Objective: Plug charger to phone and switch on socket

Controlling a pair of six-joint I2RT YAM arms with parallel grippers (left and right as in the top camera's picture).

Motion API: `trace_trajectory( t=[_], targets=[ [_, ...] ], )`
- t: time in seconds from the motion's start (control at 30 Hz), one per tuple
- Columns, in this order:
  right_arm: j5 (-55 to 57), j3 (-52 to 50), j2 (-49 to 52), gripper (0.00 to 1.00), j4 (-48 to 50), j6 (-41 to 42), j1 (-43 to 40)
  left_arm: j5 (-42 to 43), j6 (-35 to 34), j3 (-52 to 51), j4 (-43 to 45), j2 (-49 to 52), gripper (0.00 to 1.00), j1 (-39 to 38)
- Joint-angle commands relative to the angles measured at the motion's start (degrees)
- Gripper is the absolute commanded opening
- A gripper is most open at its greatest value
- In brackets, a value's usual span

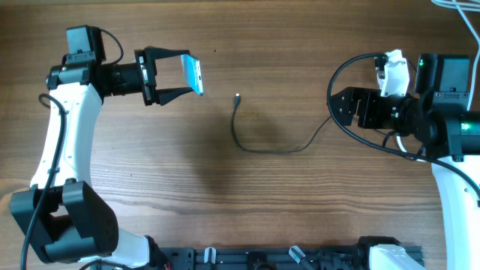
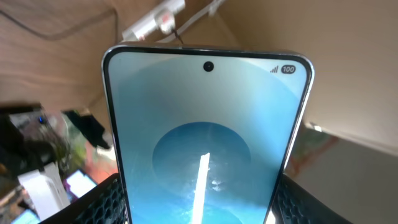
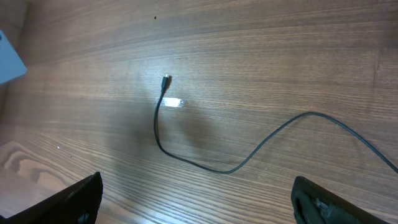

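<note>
My left gripper [image 1: 180, 73] is shut on the phone [image 1: 196, 73], holding it on edge above the table at the upper left. In the left wrist view the teal-blue screen [image 2: 205, 124] fills the frame between the fingers [image 2: 199, 208]. The charger cable [image 1: 259, 148] lies on the table, its plug tip [image 1: 237, 96] free near the middle. It also shows in the right wrist view [image 3: 186, 158], with its tip [image 3: 166, 79]. My right gripper [image 1: 337, 107] is open and empty at the right, above the cable. The white socket [image 1: 394, 71] sits partly hidden beside the right arm and appears in the left wrist view [image 2: 158, 18].
White cables [image 1: 457, 9] run off the top right corner. A black rail [image 1: 285, 259] lies along the table's front edge between the arm bases. A corner of the phone [image 3: 9, 59] shows at the left of the right wrist view.
</note>
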Motion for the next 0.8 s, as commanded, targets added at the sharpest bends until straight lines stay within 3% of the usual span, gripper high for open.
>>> trace_trajectory(
  t=[0.0, 0.2, 0.43, 0.77],
  targets=[
    [-1.33, 0.9, 0.59, 0.97, 0.13, 1.27, 0.2, -8.55, 0.68, 0.09, 0.22, -1.55, 0.57, 0.42],
    [-1.31, 0.9, 0.59, 0.98, 0.37, 2.27, 0.2, -24.39, 2.95, 0.09, -0.13, -1.55, 0.56, 0.37],
    [-1.46, 0.9, 3.61, 0.98, 0.7, 3.89, 0.2, -43.74, 5.75, 0.09, -6.82, -1.55, 0.57, 0.35],
    [-3.91, 0.9, 11.45, 0.93, 1.64, 5.29, 3.39, -57.35, 8.31, 0.09, -15.45, -1.55, 0.57, 0.35]
  ],
)
